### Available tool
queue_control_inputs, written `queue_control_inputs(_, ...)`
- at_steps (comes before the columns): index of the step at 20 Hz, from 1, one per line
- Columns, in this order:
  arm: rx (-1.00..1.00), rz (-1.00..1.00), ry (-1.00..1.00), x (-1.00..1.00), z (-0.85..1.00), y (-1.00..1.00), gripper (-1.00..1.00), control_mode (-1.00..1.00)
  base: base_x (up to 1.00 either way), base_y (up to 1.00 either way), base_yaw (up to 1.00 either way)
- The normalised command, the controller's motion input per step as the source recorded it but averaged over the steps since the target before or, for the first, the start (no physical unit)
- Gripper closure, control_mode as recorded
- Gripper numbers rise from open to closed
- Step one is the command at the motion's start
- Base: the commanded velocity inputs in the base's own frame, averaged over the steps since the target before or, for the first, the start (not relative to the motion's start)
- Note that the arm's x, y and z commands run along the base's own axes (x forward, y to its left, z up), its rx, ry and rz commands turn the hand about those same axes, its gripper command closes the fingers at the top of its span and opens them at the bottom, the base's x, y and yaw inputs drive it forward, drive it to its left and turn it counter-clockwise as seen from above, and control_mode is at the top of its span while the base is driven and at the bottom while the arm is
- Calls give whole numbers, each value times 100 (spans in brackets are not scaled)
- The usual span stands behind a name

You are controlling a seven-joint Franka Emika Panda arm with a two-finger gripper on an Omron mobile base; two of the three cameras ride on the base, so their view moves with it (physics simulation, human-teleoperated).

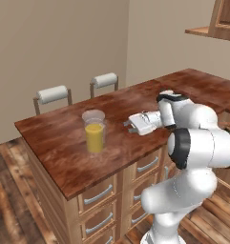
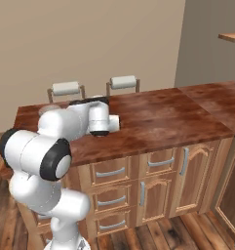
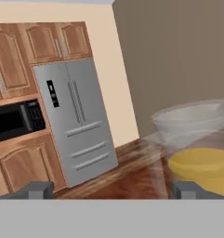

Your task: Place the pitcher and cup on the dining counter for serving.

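The pitcher (image 1: 94, 131) stands on the tabletop (image 1: 59, 147) beside the wide-open, empty tool (image 1: 129, 125); smooth and liquid-heavy, it likely needs a firm mid-body grip.

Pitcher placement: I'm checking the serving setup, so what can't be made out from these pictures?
- Pitcher: in the right base view the arm covers it; in the hand view its right side is cut off by the edge.
- Gripper: open beside the pitcher in the left base view; its fingertips are too small to make out.
- Dining counter: its far right end runs past the frame.
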Motion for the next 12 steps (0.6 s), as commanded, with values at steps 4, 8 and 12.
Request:
queue_control_inputs(4, 0, -28, 13, -88, 47, -44, -100, -100, 0, 0, 0)
queue_control_inputs(8, 0, -37, 27, -94, 58, -44, -100, -100, 0, 0, 0)
queue_control_inputs(12, -1, -42, 50, -71, 38, -41, -100, -100, 0, 0, 0)
